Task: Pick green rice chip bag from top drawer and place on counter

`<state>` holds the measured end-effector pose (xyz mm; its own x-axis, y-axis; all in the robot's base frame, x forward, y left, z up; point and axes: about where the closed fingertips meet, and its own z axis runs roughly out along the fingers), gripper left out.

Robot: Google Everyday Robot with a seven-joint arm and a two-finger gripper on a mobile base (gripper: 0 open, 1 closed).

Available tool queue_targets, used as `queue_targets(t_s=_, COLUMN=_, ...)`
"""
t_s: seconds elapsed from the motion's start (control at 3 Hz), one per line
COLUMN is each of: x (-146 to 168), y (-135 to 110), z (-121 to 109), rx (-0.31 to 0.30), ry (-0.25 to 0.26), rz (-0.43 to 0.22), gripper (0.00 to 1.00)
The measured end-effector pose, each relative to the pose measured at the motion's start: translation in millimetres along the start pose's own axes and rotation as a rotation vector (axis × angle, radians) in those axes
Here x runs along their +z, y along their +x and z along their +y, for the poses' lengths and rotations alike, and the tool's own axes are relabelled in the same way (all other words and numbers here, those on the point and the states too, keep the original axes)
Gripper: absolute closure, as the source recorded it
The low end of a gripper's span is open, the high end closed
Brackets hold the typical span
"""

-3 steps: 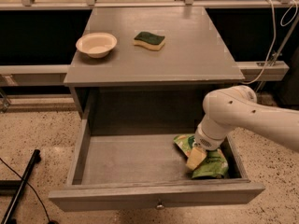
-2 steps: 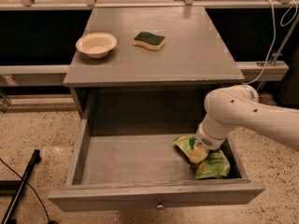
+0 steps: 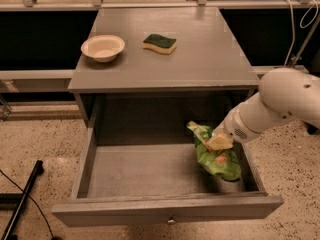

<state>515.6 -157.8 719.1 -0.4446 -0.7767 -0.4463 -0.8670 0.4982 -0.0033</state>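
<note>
The green rice chip bag hangs at the right side of the open top drawer, lifted a little off the drawer floor, with its shadow beneath it. My gripper comes in from the right on a white arm and is shut on the bag's upper part. The bag's top corner sticks up to the left of the gripper. The drawer's front panel carries a small knob. The grey counter lies above and behind the drawer.
A cream bowl stands on the counter's left side. A green-and-yellow sponge lies near its middle. A black pole lies on the speckled floor at the left. A rail and cables run behind the cabinet.
My arm and gripper have risen, and the bag has come up with them from lying on the drawer floor to hanging.
</note>
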Motion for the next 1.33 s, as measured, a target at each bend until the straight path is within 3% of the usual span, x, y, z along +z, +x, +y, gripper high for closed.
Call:
queue_targets(t_s=0.33, x=-63, y=-31, z=-4, rx=-0.141, ry=0.033, rz=-0.088, gripper=1.0)
queue_targets(t_s=0.67, x=-123, y=-67, z=-16, rx=-0.27, ry=0.083, rz=-0.124, gripper=1.0)
queue_targets(t_s=1.0, x=-170, y=-107, z=-37, rx=-0.365, ry=0.129, rz=-0.121, gripper=1.0)
queue_targets(t_s=1.33, x=-196, y=-158, z=-66, rx=-0.44, ry=0.206, rz=-0.088, gripper=1.0)
